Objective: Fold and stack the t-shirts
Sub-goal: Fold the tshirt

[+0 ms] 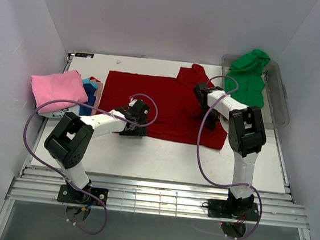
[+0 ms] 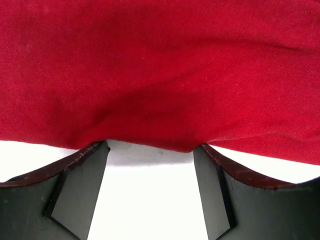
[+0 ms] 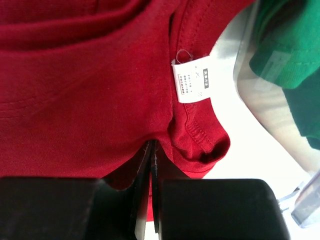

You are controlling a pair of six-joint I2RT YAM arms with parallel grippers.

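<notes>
The red t-shirt (image 1: pixel 167 101) lies spread across the middle of the table. My left gripper (image 1: pixel 131 128) is open at the shirt's near hem. In the left wrist view its fingertips (image 2: pixel 100 150) touch the hem of the red t-shirt (image 2: pixel 160 75), with bare white table between them. My right gripper (image 1: pixel 203 101) is shut on the red cloth (image 3: pixel 90 100) by its right edge, close to the white label (image 3: pixel 192 80). A folded pink t-shirt (image 1: pixel 57 89) lies at the left on top of blue and peach ones (image 1: pixel 89 98). The green t-shirt (image 1: pixel 250 75) hangs over the tub.
A clear plastic tub (image 1: pixel 279 107) stands at the back right and holds the green shirt (image 3: pixel 290 50). Purple cables loop from both arms over the table. White walls close in the left, the back and the right.
</notes>
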